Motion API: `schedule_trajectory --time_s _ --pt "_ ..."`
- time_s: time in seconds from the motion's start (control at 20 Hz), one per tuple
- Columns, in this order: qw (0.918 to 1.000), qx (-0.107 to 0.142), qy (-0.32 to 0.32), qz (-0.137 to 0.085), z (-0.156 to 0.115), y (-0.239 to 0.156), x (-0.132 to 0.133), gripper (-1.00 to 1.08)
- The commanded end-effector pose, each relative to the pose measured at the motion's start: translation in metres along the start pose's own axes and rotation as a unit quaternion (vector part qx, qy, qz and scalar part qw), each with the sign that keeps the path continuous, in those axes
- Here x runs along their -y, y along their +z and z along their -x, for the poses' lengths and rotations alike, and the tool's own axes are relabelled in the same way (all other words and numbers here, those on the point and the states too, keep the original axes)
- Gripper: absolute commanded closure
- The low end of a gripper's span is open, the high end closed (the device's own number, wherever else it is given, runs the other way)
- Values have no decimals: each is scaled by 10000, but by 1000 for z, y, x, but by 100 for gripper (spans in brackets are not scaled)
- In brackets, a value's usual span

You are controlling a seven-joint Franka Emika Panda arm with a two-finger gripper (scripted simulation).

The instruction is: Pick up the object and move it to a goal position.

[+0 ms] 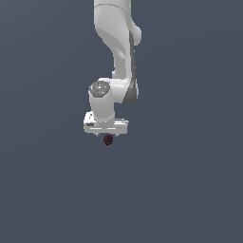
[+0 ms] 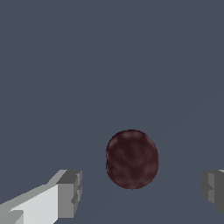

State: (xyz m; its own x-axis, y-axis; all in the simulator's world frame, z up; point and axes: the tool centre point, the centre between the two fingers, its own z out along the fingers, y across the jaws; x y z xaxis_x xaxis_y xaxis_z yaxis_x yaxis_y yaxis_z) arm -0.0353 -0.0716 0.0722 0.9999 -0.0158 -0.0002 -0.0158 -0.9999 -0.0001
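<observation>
The object (image 2: 131,159) is a tiny dark red, bumpy, roughly round ball. In the wrist view it lies between my two grey fingertips (image 2: 70,193), with a visible gap on each side. My gripper (image 2: 142,192) is open around it and touches it on neither side. In the exterior view the object (image 1: 108,140) shows just under the white hand, and my gripper (image 1: 108,136) points straight down over it. The hand hides most of the fingers there.
The white arm (image 1: 118,42) comes down from the top of the exterior view. A plain dark grey-blue ground (image 1: 190,190) fills all the rest of both views.
</observation>
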Motion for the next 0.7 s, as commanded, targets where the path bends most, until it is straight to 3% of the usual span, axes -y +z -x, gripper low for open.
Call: schedule_trajectory --time_s 0.0,0.55,0.6,0.65 --pt "10000 5 0 0 1 9 0 -92" --pt "10000 -1 -2 0 1 44 -1 -92" --pt "10000 -1 -2 0 1 44 -1 108" --pt "10000 -1 -2 0 1 44 -1 108"
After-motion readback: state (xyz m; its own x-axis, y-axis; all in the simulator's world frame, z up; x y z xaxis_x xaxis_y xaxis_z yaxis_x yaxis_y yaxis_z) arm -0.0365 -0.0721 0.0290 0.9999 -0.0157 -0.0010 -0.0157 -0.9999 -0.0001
